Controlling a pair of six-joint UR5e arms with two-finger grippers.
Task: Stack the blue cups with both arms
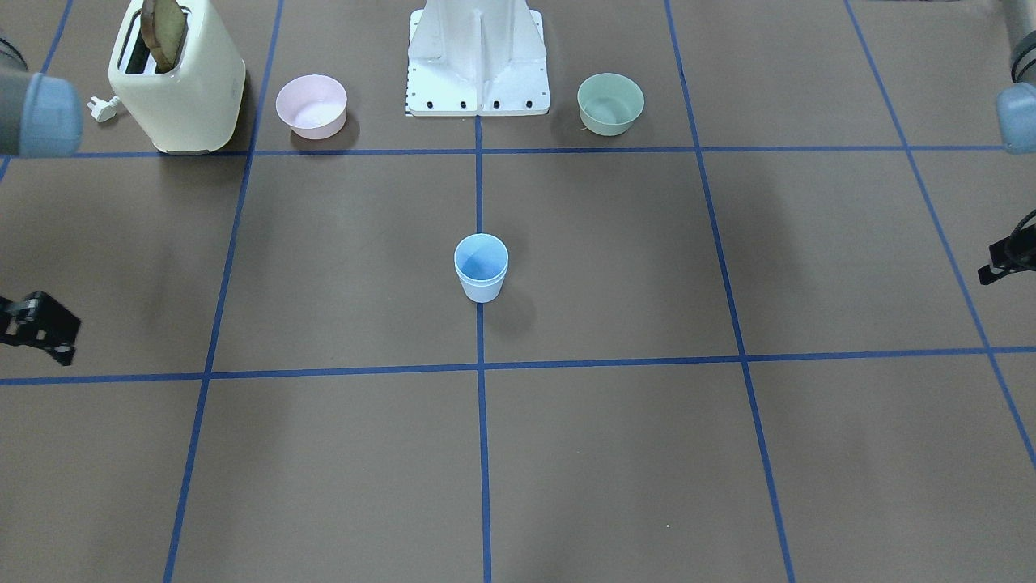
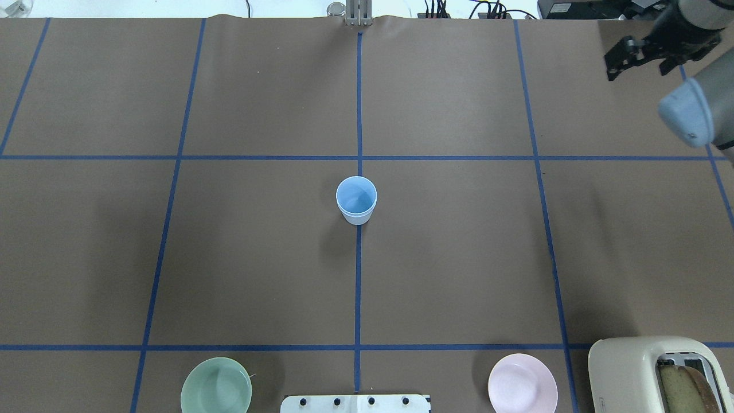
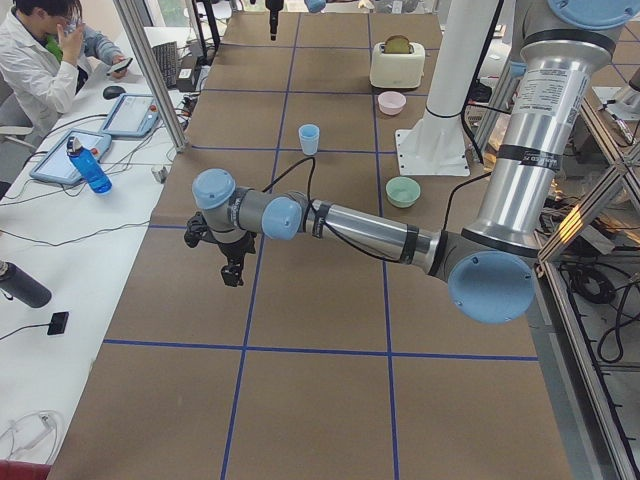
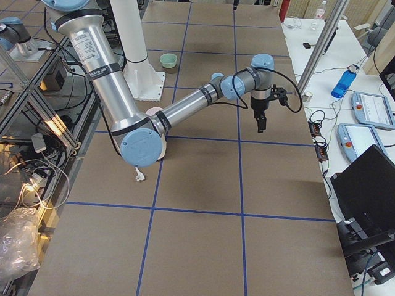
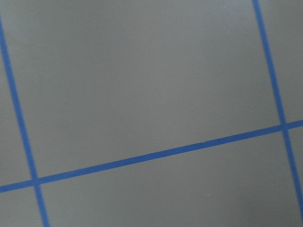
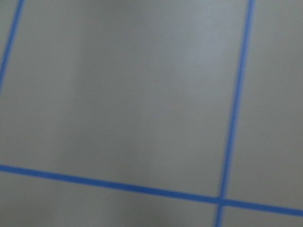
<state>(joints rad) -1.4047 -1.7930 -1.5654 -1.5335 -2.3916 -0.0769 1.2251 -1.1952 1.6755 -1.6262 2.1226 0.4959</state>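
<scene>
One pale blue cup (image 1: 481, 267) stands upright at the table's middle on the central blue tape line; it also shows in the overhead view (image 2: 356, 199) and the exterior left view (image 3: 309, 139). Only one cup shape shows, and I cannot tell whether a second is nested in it. My right gripper (image 2: 622, 63) hangs far out over the table's right far corner; it also shows in the front-facing view (image 1: 57, 344) and the exterior right view (image 4: 260, 127). My left gripper (image 1: 999, 271) is at the opposite edge, also in the exterior left view (image 3: 232, 278). Both are far from the cup, and I cannot tell whether either is open or shut. Both wrist views show only table paper.
A cream toaster (image 2: 654, 373) holding toast, a pink bowl (image 2: 522, 383) and a green bowl (image 2: 216, 386) stand near the white base (image 2: 355, 403). Blue tape lines cross the brown table. A person sits beside the table's far edge (image 3: 45, 60).
</scene>
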